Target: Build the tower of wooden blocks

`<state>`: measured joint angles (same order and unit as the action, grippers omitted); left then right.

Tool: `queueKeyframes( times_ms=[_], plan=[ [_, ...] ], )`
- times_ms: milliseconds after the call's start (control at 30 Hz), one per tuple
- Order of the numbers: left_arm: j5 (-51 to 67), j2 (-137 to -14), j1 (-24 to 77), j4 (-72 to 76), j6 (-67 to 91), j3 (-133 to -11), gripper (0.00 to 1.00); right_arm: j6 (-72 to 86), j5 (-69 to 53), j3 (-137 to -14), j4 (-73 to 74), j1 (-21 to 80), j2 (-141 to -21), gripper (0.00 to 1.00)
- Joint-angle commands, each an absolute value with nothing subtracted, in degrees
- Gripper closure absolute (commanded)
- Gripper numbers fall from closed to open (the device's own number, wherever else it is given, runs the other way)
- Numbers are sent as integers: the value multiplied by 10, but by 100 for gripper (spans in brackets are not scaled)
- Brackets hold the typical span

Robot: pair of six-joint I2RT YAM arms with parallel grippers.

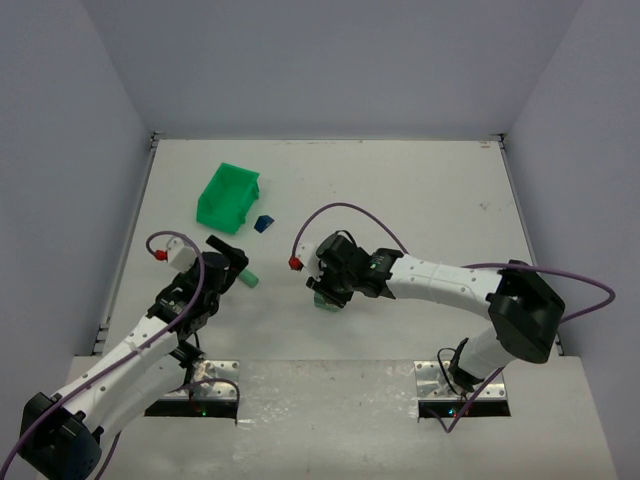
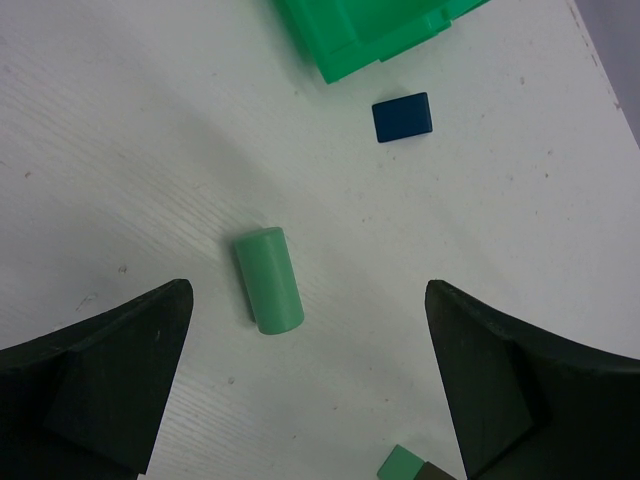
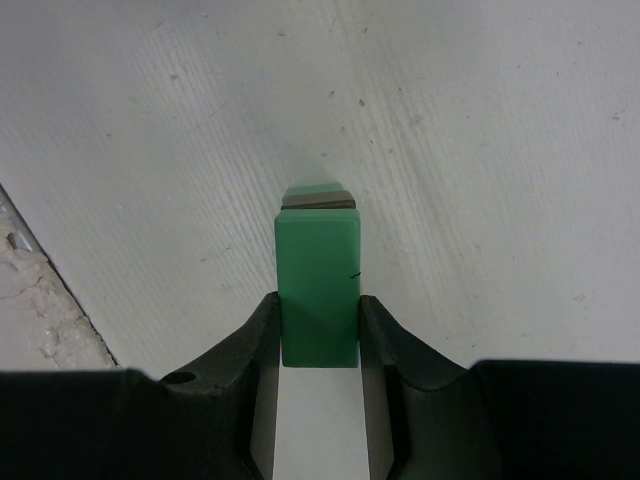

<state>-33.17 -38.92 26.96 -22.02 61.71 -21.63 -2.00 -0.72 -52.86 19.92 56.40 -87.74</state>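
Note:
My right gripper (image 1: 325, 292) is shut on an upright green rectangular block (image 3: 318, 285), low over the table; its fingers (image 3: 258, 340) press both sides. Just beyond it a second small green piece with a dark edge (image 3: 318, 193) shows, mostly hidden; it also shows in the left wrist view (image 2: 402, 464). A pale green cylinder (image 2: 268, 280) lies on its side on the table (image 1: 400, 190), between and just ahead of the fingers of my open, empty left gripper (image 2: 308, 297). A dark blue block (image 2: 402, 117) lies alone near the bin. It also shows in the top view (image 1: 263, 224).
A bright green plastic bin (image 1: 228, 196) stands at the back left, just beyond the blue block; its corner shows in the left wrist view (image 2: 360, 35). White walls enclose the table on three sides. The arm bases sit at the near edge.

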Motion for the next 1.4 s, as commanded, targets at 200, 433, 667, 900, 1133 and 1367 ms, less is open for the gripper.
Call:
queueKeyframes(
  times_ms=[200,433,667,900,1133,1367],
  plan=[
    [-325,-394,272,-192,605,-217,0,-44,-34,-537,174,567,-848,74],
    [-324,-393,273,-191,603,-218,0,-44,-20,-533,175,566,-853,74],
    [-321,-394,273,-185,599,-216,0,-47,-17,-533,174,566,-857,73],
    [-320,-396,273,-183,598,-215,0,-46,-17,-534,173,563,-866,72],
    [-321,-394,273,-183,599,-214,0,-44,-18,-531,174,559,-867,72],
    [-321,-400,273,-180,599,-214,0,-44,-20,-533,174,556,-876,72]
  ],
)
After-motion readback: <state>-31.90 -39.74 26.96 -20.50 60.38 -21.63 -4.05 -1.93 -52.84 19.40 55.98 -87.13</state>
